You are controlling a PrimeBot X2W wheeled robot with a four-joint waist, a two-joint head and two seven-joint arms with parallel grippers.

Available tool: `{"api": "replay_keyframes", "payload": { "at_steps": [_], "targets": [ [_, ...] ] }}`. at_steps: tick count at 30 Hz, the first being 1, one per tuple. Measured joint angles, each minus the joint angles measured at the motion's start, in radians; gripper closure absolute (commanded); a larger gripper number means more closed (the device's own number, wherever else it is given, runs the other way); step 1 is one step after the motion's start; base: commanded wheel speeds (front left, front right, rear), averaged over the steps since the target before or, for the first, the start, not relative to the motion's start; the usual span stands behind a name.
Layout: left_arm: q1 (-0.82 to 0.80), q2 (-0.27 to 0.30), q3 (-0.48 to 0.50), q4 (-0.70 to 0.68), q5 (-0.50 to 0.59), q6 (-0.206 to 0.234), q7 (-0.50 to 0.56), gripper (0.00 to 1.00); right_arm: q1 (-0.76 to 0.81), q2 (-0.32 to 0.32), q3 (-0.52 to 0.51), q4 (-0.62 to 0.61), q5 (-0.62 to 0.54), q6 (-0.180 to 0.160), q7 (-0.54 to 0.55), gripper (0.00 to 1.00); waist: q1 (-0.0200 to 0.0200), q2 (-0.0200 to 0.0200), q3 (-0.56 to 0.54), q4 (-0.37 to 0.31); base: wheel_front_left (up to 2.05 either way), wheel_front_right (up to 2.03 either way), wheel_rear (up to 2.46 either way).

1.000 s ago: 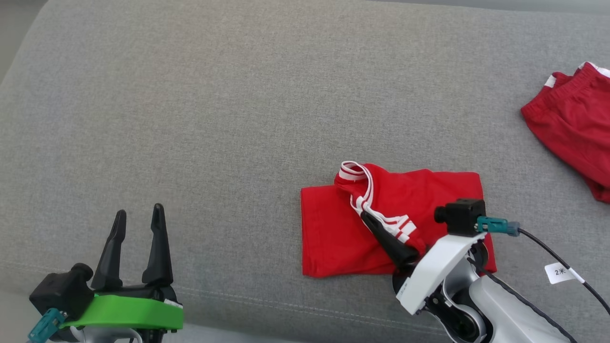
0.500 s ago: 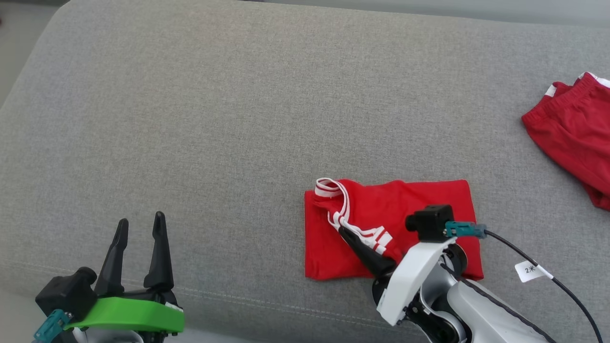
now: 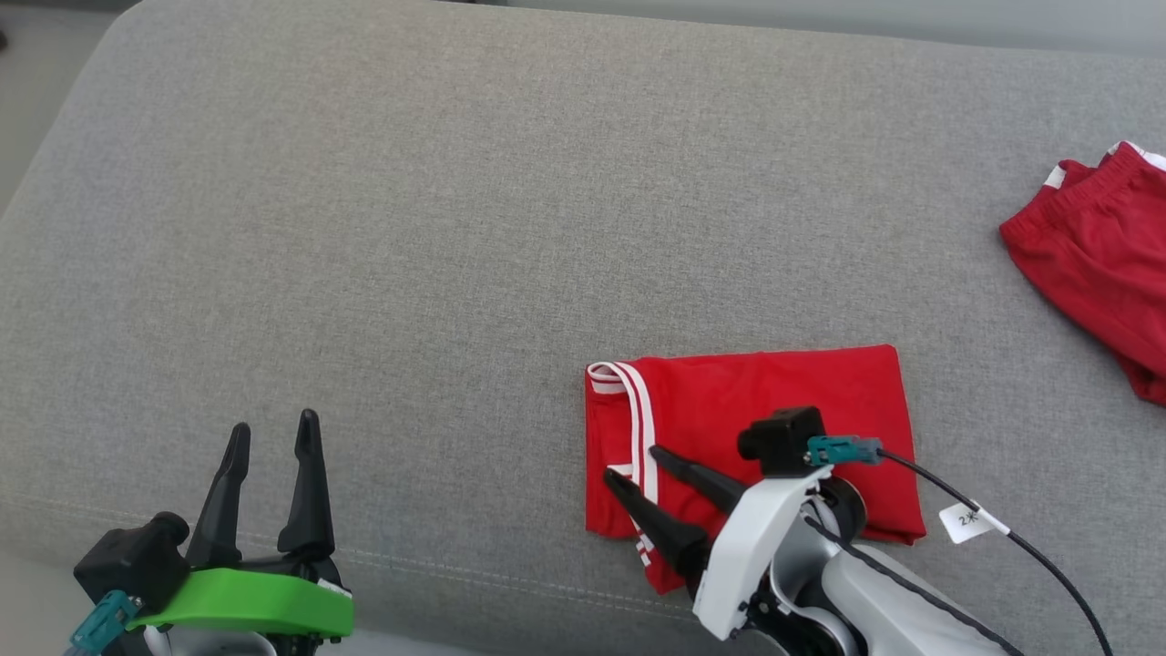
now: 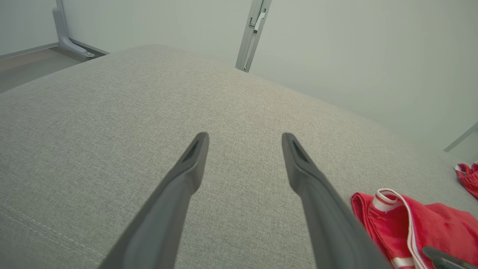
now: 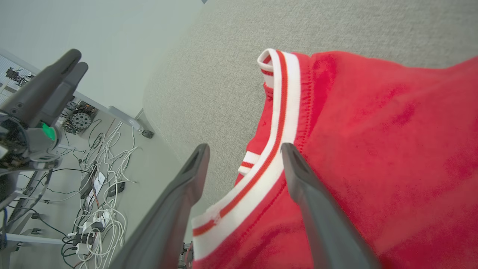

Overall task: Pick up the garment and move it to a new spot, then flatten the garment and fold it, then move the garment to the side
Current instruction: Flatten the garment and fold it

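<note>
One red garment (image 3: pixel 774 401), folded flat; white-striped trim (image 3: pixel 638 410).

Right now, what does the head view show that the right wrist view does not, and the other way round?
Head view's own: a second red garment at the far right, and the white cable tag. Right wrist view's own: tangled white cables on the floor. Shared: the grey cushion, the folded red garment with striped trim, the left gripper, and the right gripper, fingers apart.
</note>
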Motion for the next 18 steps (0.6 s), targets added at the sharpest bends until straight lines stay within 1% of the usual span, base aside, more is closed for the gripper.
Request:
{"api": "replay_keyframes", "payload": {
  "at_steps": [4,6,13,18],
  "targets": [
    [-0.002,-0.001,0.002,0.010,0.000,-0.007,0.000,0.00,-0.002,0.051,0.013,0.026,0.011,0.001,-0.001,0.00,0.0000,0.0000,-0.013,0.001,0.00,0.00,0.00],
    [-0.002,-0.001,0.001,0.013,0.000,-0.008,0.000,0.00,-0.002,0.066,0.023,0.035,0.011,0.001,-0.001,0.00,0.0000,0.0000,-0.016,0.000,0.00,0.00,0.00],
    [-0.002,0.001,0.035,0.014,0.002,-0.008,0.000,0.00,-0.005,0.069,0.033,0.053,0.012,0.004,-0.017,0.00,0.0000,0.0000,-0.022,-0.025,0.00,0.00,0.00],
    [0.000,0.005,0.049,0.010,0.008,-0.008,0.000,0.00,-0.008,0.067,-0.001,0.007,0.021,0.009,-0.057,0.00,0.0000,0.0000,-0.027,-0.060,0.00,0.00,0.00]
  ]
}}
